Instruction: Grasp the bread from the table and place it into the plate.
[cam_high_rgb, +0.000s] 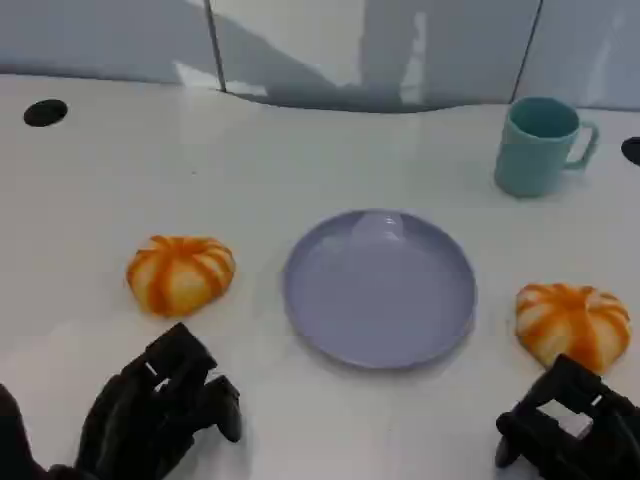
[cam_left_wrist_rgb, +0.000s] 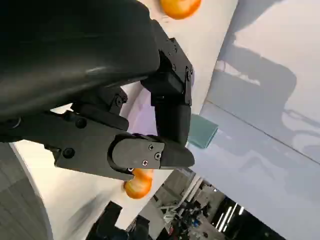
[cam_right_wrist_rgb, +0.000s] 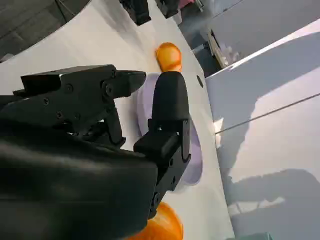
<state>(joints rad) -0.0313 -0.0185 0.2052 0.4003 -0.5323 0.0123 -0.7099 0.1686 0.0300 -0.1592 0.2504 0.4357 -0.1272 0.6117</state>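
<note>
- While both buns are lying untouched on the table (cam_high_rgb: 100, 170), the step in hand appears to be the approach, and neither roll is sitting in the plate (cam_high_rgb: 379, 288) yet.
- Left hand (cam_high_rgb: 155, 410) is hovering near the table's front edge, just short of the left bread (cam_high_rgb: 180, 272); its fingers are loosely curled and holding nothing, so far as the head view is showing.
- Right hand (cam_high_rgb: 572, 430) is waiting close beside the right bread (cam_high_rgb: 573, 322), at its near side, fingers partly bent and gripping nothing (whether a fingertip is touching the crust cannot be told).
- Good practice, as a judgement: either hand should be opening wider than the bun, descending over its dome, and closing on the lower flanks, since a pinch at the top would likely be slipping off the rounded crown.
- Pressure should be staying gentle; the bread is looking soft and compressible, and a hard squeeze would be denting it.
- Each bun is a low dome, orange with paler ribs radiating from the centre, its surface looking slightly glossy.
- Plate is a shallow lavender disc with a low raised rim, smooth and glossy, lying between the two buns and apart from both.
- Teal mug (cam_high_rgb: 540, 146) is standing upright beyond the plate, handle pointing away from it; the tabletop is white and faintly reflective.
</note>
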